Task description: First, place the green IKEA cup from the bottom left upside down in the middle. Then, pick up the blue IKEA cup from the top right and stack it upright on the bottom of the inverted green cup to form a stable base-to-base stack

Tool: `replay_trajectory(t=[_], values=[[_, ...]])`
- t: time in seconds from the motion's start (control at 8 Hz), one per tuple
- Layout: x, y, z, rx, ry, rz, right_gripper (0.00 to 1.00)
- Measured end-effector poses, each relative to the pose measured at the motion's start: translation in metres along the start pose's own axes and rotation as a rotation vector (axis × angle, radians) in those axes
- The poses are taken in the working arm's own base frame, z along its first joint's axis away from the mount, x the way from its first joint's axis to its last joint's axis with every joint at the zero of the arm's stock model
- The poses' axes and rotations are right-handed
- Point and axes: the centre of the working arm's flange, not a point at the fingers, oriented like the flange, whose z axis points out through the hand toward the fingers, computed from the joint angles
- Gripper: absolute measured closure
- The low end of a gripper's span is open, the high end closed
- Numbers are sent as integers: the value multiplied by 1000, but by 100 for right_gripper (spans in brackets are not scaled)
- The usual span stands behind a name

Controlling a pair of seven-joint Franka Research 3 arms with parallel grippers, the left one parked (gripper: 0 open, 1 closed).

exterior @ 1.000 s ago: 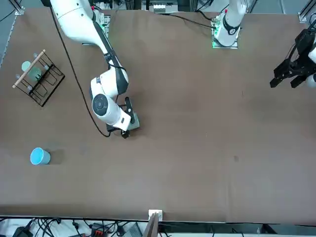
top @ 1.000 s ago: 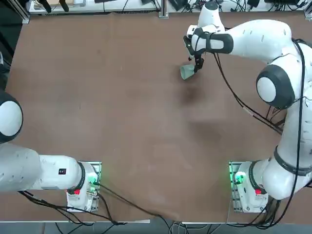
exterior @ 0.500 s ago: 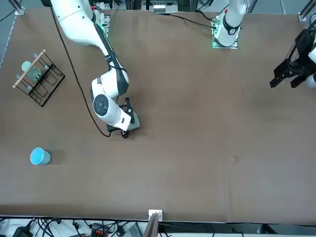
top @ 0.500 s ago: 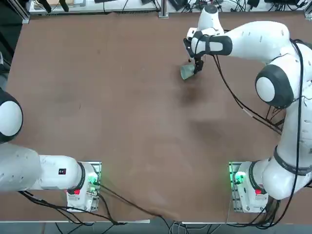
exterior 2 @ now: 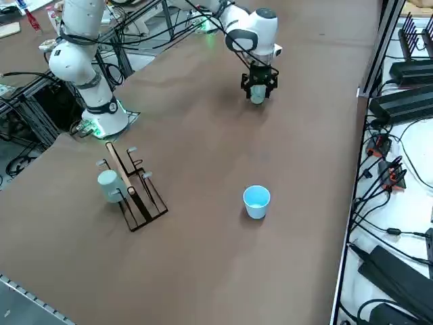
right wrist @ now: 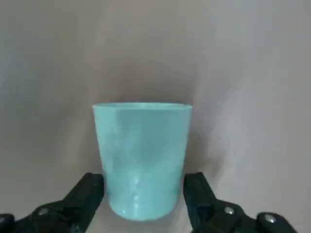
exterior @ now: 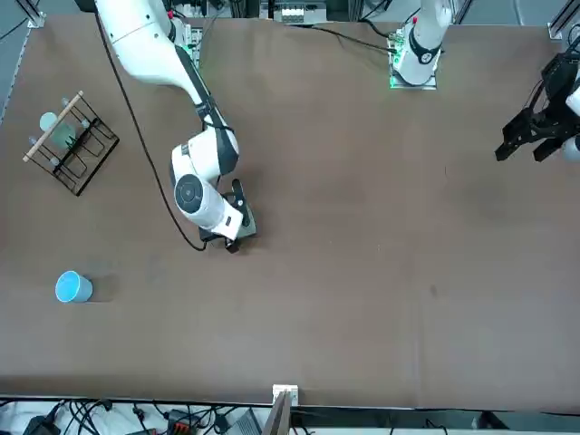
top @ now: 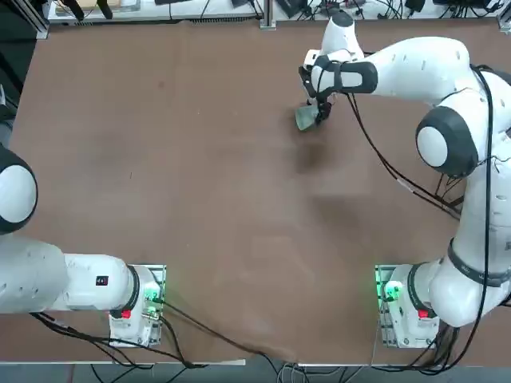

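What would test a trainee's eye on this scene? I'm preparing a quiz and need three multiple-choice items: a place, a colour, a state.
1. Where is the blue cup?
A) In the rack
B) On the table, apart from the rack
C) Inside the green cup

2. What colour is the rack's metal frame?
A) Black
B) White
C) Red

3. How is the green cup?
A) Standing on the rack
B) Lying on its side on the table
C) Held by the right gripper

1: B, the right side view shows bare table between them.
2: A, its dark wires show in the front view.
3: C, the wrist view shows it between the fingers, over the far part of the table.
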Motion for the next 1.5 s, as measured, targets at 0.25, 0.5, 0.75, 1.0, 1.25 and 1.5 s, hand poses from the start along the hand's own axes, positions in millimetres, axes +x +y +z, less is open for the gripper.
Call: replay_trajectory(t=[0.25, 0.5, 0.75, 1.0, 1.25, 1.5], values=[[3, 0, 6, 0, 1, -5, 2], [4, 0, 6, -1, 1, -5, 8], [4, 0, 4, -2, 1, -6, 13], [3, 0, 3, -2, 1, -4, 13], [-6, 3, -14, -2, -8, 9, 13], [-53, 8, -73, 25, -44, 74, 13]])
